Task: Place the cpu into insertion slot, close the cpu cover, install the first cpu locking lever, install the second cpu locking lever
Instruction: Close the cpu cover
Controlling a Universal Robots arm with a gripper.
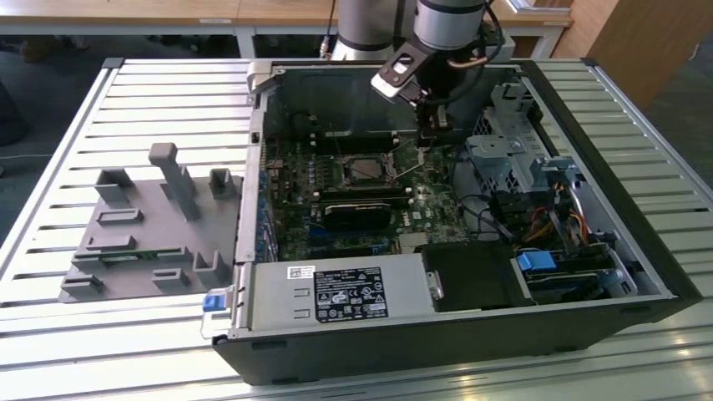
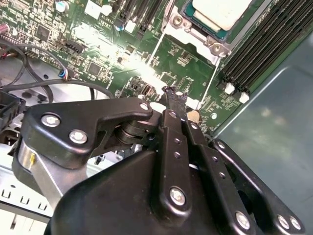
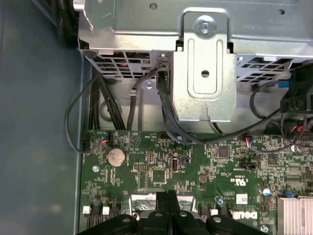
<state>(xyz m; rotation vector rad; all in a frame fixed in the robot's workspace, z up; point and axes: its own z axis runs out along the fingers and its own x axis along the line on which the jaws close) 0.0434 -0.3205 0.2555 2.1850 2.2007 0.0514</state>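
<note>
Claw: the gripper (image 1: 432, 132) hung inside the open computer case (image 1: 446, 351). In both wrist views its fingers (image 2: 171, 132) were pressed together, with nothing seen pinched between them.
Claw position: it was over the green board (image 3: 205, 161), near the insertion slot (image 1: 366, 172) and on the exterior view's right of it. Whether the tip touched the board could not be told.
Cpu: the cpu (image 2: 221, 11) lay flat in the slot, pale face up, so the placing looked done.
Cover: the cpu cover (image 2: 193, 34) appeared to lie down around the chip as a silver frame. It was judged closed, though not with certainty.
Levers: the locking levers (image 2: 155, 49) showed as two thin bright rods running out from the socket's corners across the board. They looked loose rather than hooked down, so both were judged not yet installed.
Progress: roughly halfway by this reading, with chip and cover done and both levers left.
Edges: the metal drive cage (image 1: 502, 154) stood just beside the gripper on the exterior view's right. Black memory slots (image 2: 254, 54) ran along one side of the socket. Dark cables (image 3: 166, 112) drooped from a steel bracket (image 3: 204, 73) onto the board's edge.
Open room: it was free above the board and toward the socket, and tight toward the cage and cables.
Outside: a grey fixture (image 1: 145, 225) sat on the slatted table (image 1: 67, 334), right beside the case.
</note>
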